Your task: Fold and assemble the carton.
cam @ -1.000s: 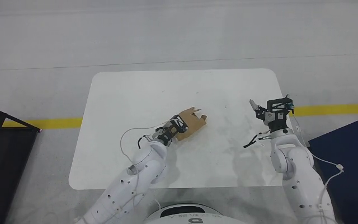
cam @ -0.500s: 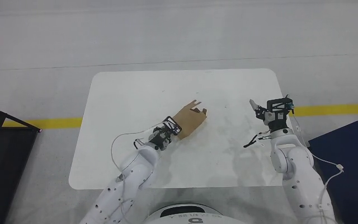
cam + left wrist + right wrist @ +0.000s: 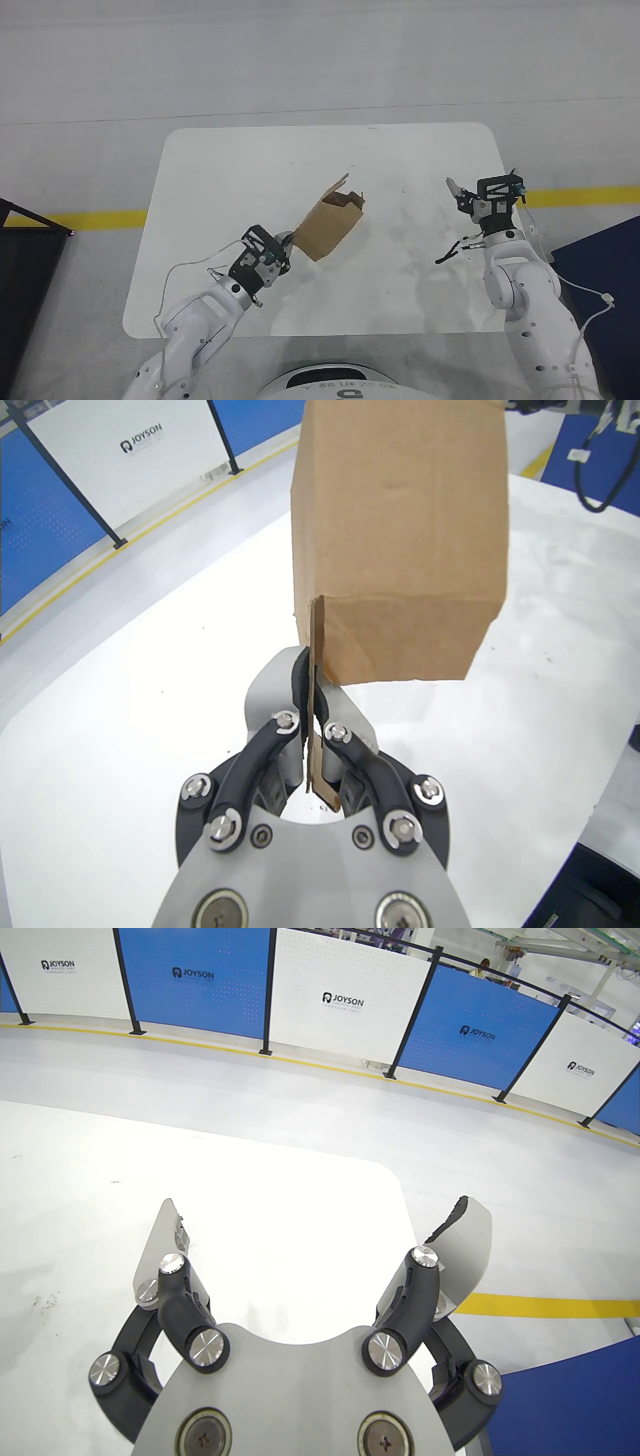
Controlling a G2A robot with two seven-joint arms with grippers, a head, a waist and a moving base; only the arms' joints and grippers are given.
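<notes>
Carton [image 3: 328,225]: brown cardboard, part-erected, far-end flaps open. Held tilted above table [image 3: 220,180], nr centre, far end pointing away from robot.
L gripper [image 3: 310,682]: fingers pinched tight on a thin flap at carton's near lower edge, towards table's front-left.
R gripper [image 3: 317,1213]: jaws wide apart, nothing held. Sat over table's right edge, well apart from carton.

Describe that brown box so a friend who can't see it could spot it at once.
Start at the white rounded table. Near its middle a brown cardboard carton is held tilted, pinched by one flap in the left gripper. It is the only brown thing there; the right gripper, near the table's edge, is open and empty.
</notes>
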